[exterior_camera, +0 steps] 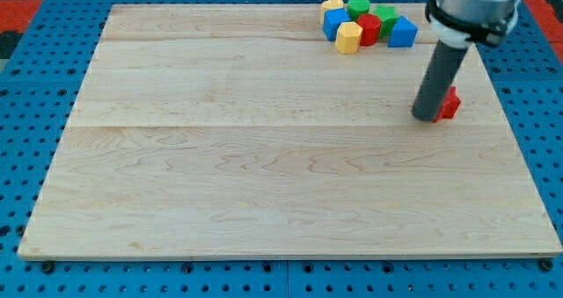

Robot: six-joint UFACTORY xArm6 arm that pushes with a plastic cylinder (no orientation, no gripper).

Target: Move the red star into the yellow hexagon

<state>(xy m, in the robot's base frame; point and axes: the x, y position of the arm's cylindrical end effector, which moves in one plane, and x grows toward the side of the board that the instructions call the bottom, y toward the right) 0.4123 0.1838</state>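
My tip point(427, 118) sits on the counter point(264, 157) toward the view's right, and the arm carries no fingers at all, only this straight dark rod, so nothing is gripped. The red star point(450, 103) lies right against the tip on its right side, partly hidden behind the rod, so its outline is hard to make out fully. Up and to the left, near the counter's top edge, the other blocks crowd together, well apart from the tip. The yellow hexagon point(348, 37) is the lowest-left piece of that cluster. It touches a blue block point(335, 22) above it and a red block point(369, 29) to its right. Behind these stand a green cylinder point(358, 6), a second green block point(385, 17) and a yellow block point(332, 3) whose shape I cannot tell. A second blue block point(403, 32) closes the cluster on the view's right
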